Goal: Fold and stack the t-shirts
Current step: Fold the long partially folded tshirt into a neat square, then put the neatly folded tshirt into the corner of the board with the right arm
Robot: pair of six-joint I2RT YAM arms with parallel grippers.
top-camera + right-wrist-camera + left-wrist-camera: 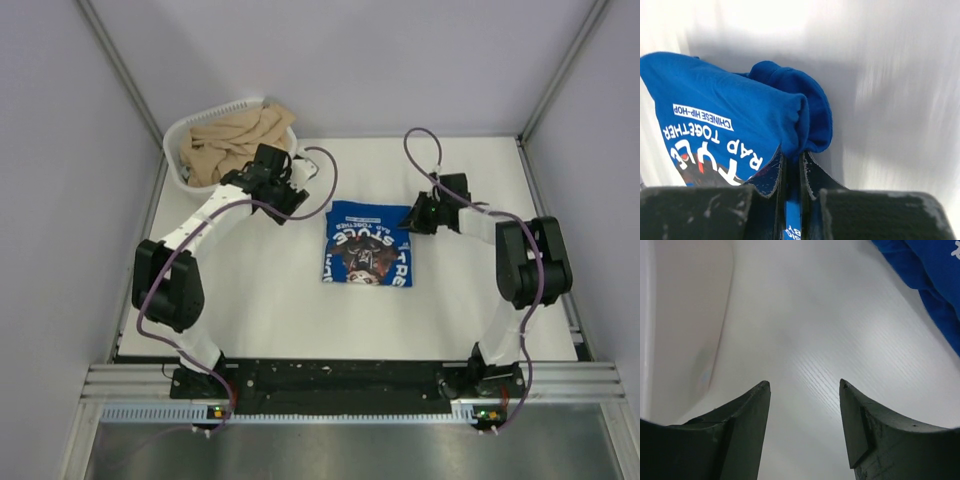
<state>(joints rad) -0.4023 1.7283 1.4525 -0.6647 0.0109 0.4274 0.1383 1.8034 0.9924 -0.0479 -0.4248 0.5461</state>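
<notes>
A royal-blue t-shirt (368,246) lies folded in the table's middle, white lettering and a dark face graphic facing up. My right gripper (413,216) is at its far right corner and is shut on a fold of the blue cloth (790,120), which bunches up between the jaws. My left gripper (292,203) is open and empty, a little left of the shirt's far left corner; the left wrist view shows bare table between the fingers (747,415) and the shirt's edge (935,275) at the upper right.
A white laundry basket (178,140) with beige cloth (228,140) stands at the back left, just behind my left gripper. Grey walls close in the table's sides and back.
</notes>
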